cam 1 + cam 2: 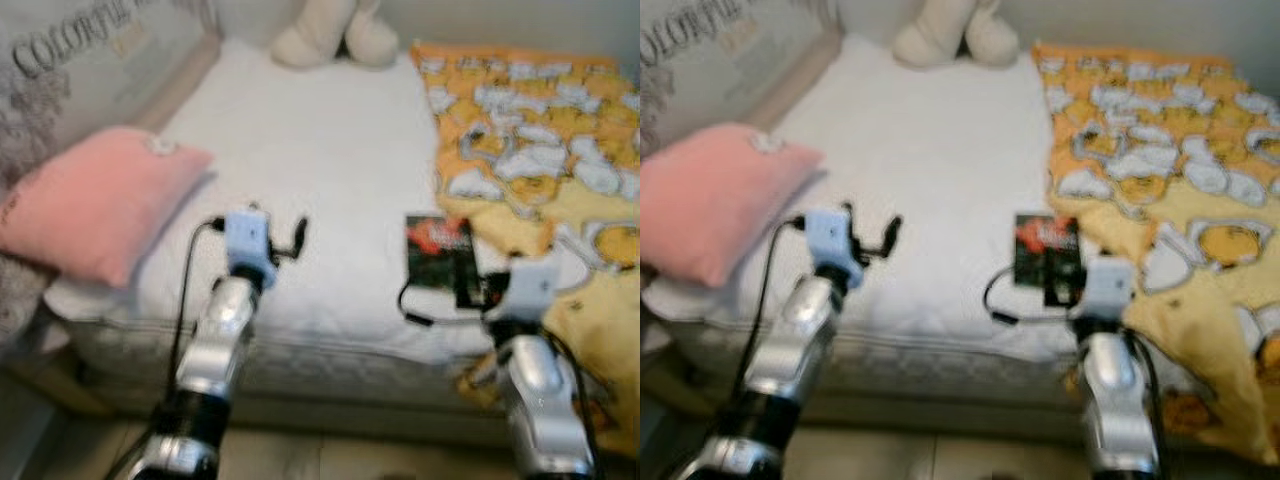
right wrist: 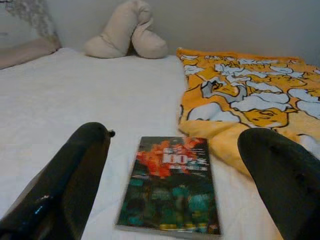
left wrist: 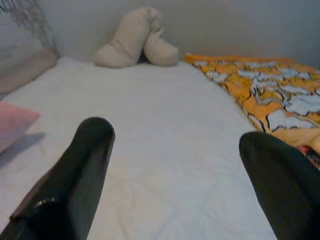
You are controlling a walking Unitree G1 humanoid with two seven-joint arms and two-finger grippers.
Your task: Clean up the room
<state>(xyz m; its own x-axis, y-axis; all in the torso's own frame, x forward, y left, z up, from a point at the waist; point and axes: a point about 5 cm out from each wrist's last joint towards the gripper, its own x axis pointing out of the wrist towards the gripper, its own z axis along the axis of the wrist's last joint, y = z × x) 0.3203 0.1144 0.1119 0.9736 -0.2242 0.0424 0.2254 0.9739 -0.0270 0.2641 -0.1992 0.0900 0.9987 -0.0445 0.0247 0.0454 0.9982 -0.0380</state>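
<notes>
the book (image 2: 170,182) lies flat on the white bed (image 1: 320,150), its long axis running away from us, straight ahead of our right gripper (image 2: 175,200), whose fingers are spread wide to either side of it. its far corner touches the yellow blanket (image 2: 240,107). our left gripper (image 1: 285,240), also spread, hovers well apart, so the right arm is nearer.

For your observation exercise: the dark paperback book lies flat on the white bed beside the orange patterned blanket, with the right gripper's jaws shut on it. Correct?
Not quite. The right gripper has its jaws open, short of the dark paperback book, as the right wrist view shows. The book does lie flat on the white bed beside the orange patterned blanket.
</notes>
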